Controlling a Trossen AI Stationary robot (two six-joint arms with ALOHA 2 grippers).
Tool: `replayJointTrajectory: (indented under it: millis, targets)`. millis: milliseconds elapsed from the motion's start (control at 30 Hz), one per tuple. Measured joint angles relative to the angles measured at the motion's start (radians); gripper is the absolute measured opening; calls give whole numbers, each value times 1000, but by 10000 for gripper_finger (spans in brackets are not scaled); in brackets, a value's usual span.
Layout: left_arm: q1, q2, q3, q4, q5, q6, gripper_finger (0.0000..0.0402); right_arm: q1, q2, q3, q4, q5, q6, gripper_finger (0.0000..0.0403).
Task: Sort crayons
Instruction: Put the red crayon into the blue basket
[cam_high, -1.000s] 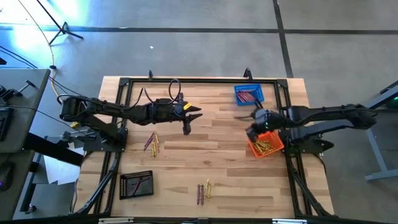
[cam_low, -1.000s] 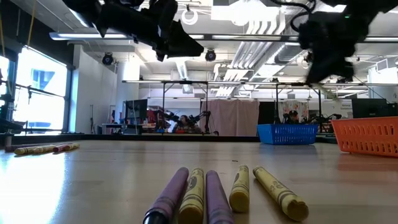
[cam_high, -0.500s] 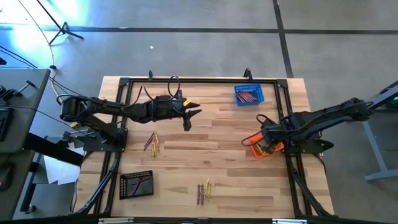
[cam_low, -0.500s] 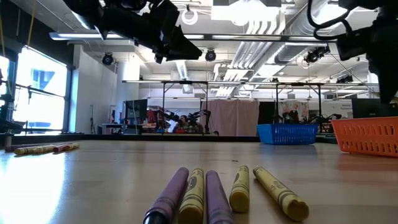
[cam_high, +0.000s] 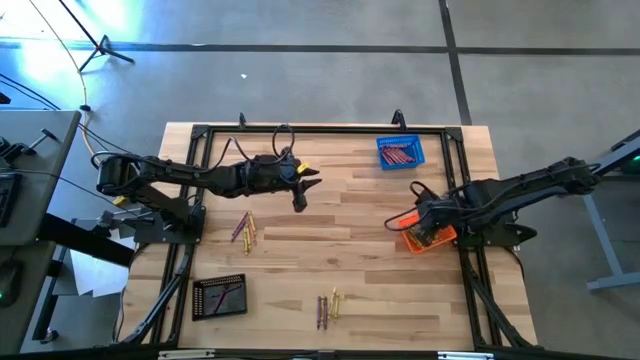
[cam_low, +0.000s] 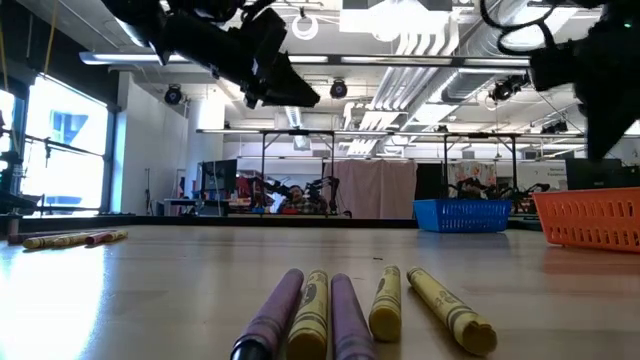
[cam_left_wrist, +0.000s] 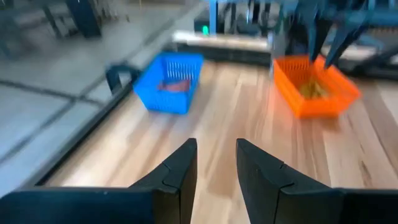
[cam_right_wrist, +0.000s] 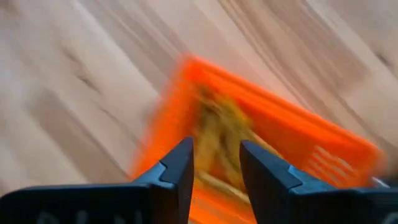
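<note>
Loose crayons lie flat on the wooden table in two small groups: yellow and purple ones near the front edge (cam_high: 327, 307) (cam_low: 350, 305), others at the left (cam_high: 243, 228) (cam_low: 75, 239). Yellow crayons fill the orange basket (cam_high: 432, 238) (cam_right_wrist: 217, 130). The blue basket (cam_high: 400, 152) (cam_left_wrist: 169, 81) holds red ones, and the black basket (cam_high: 219, 296) a purple one. My left gripper (cam_high: 308, 188) (cam_left_wrist: 216, 144) hangs open above the table's middle, nothing between its fingers. Open and pointing down, my right gripper (cam_high: 420, 222) (cam_right_wrist: 216, 144) hovers over the orange basket with nothing in it.
A black frame (cam_high: 320, 130) runs round the table's far edge and sides. Bare wood lies between the crayon groups and the baskets. Benches and equipment stand in the room beyond the table.
My right gripper has shifted a little toward the table's near edge, still over the orange basket and tipping its fingers further down.
</note>
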Motion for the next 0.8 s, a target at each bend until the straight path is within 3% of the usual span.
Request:
replayJointTrajectory:
  millis: [200, 367, 533, 800]
  targets:
    - [-5, 0, 0, -291, 170, -92, 97, 0, 39, 0, 445, 22, -176, 103]
    - [-33, 0, 0, -430, 160, -173, 97, 0, 169, 0, 741, -2, -410, 101]
    - [-57, 0, 0, -624, 109, -215, 97, 0, 334, 0, 865, -30, -498, 101]
    - [-75, 0, 0, -1168, -35, -571, 97, -12, 501, 0, 898, -31, -543, 101]
